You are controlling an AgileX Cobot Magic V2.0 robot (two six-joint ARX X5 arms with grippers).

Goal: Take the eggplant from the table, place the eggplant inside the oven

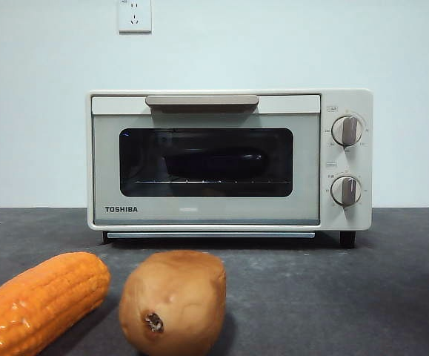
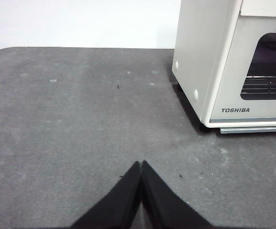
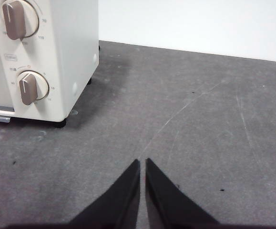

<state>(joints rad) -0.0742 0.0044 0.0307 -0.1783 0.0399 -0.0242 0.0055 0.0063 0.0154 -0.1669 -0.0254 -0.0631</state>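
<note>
Item 1, the eggplant (image 1: 214, 164): one, a dark elongated shape lying on the rack inside the oven (image 1: 229, 159), behind the closed door. Dim through the dark glass; its colour and ends are hard to make out. Not discernible in either wrist view.

Item 2, oven: one, cream-white, marked TOSHIBA, door shut, beige handle (image 1: 201, 101) along the top of the door. Two round knobs (image 1: 346, 130), one above the other. Cut off in both wrist views: only a window corner in the left, only the knob end in the right.

Item 3, left gripper (image 2: 141, 163): one, jaws pressed together at the tips, nothing between them. It is over bare table (image 2: 80, 119), with the oven's window-side corner ahead and off to one side, well apart.

Item 4, right gripper (image 3: 142, 161): one, jaws nearly together with a thin slit, holding nothing. The oven's knob end lies ahead and off to one side, well apart.

Item 5, corn cob (image 1: 40, 300): one, orange, cut off by the front view's edge; seen from neither claw.

Item 6, pear (image 1: 173, 300): one, brown, just beside the corn, its base cut off.

Item 7, wall socket (image 1: 134, 15): one, white, partly cut off at the top.
</note>
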